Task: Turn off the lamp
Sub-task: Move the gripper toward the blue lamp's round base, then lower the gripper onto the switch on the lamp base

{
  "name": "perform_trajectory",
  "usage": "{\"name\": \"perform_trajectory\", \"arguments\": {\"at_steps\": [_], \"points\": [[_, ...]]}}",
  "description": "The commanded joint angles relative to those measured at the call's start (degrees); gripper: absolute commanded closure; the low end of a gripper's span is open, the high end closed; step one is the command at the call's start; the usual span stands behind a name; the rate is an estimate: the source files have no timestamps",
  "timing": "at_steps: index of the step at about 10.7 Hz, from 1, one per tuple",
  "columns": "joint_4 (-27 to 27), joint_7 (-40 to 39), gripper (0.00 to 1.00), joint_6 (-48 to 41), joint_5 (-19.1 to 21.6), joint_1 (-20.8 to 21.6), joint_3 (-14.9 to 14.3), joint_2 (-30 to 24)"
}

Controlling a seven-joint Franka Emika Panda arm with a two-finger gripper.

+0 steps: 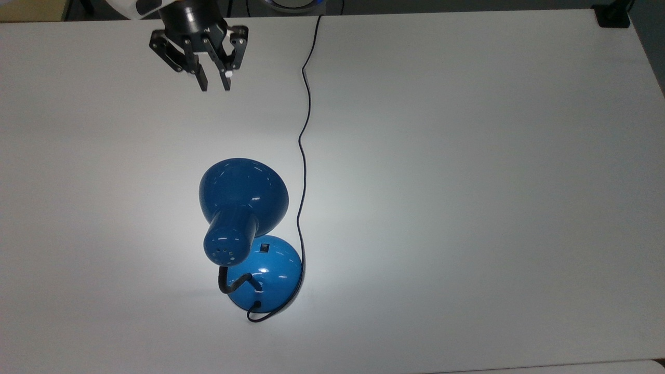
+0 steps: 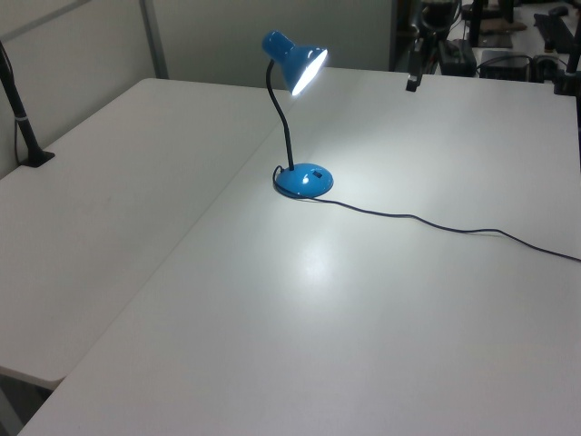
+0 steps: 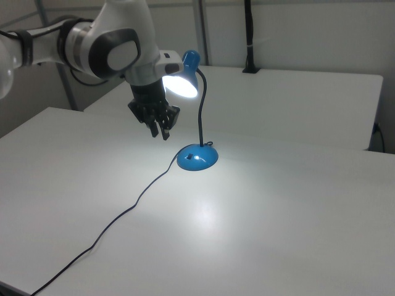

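The blue lamp point(image 1: 243, 189) stands lit on the white table point(image 1: 467, 156). Its bell-shaped shade hangs over part of the round base point(image 1: 273, 275), and a bright patch of light falls on the table around it. A small black switch point(image 1: 265, 248) shows on the base, just past the shade's rim. In the top view my gripper point(image 1: 214, 85) hovers well above the shade, near the table's far edge. Its fingers point toward the lamp, open with a narrow gap and holding nothing. The right view shows the gripper point(image 3: 160, 133) beside the glowing shade point(image 3: 182, 84), above and left of the base point(image 3: 197, 157).
The lamp's thin black cord point(image 1: 303, 156) runs from the base past the shade's right side to the table's far edge in the top view. A black clamp point(image 1: 613, 18) sits at the far right corner. A second table point(image 2: 82, 209) adjoins on the left view's left.
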Motion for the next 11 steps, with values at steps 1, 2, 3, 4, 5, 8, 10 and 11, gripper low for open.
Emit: {"name": "perform_trajectory", "arguments": {"at_steps": [1, 2, 3, 4, 5, 8, 10, 11], "points": [[0.59, 0.31, 1.0, 9.46, 1.18, 2.36, 0.34, 6.17], [0.59, 1.62, 1.0, 12.97, 1.7, 2.8, 0.34, 8.1], [0.67, 2.85, 1.0, 17.18, 2.32, 3.68, 0.34, 10.12], [0.85, 4.26, 1.0, 21.75, 2.32, 4.56, 0.34, 12.84], [0.94, 5.58, 1.0, 25.88, 2.24, 5.35, 0.34, 15.22], [1.12, 5.76, 1.0, 34.94, 2.32, 5.62, 0.34, 21.03], [1.12, 5.94, 1.0, 43.37, 2.5, 6.06, 0.42, 24.89], [1.12, 6.03, 1.0, 46.55, 2.5, 6.32, 0.42, 26.04]]}}
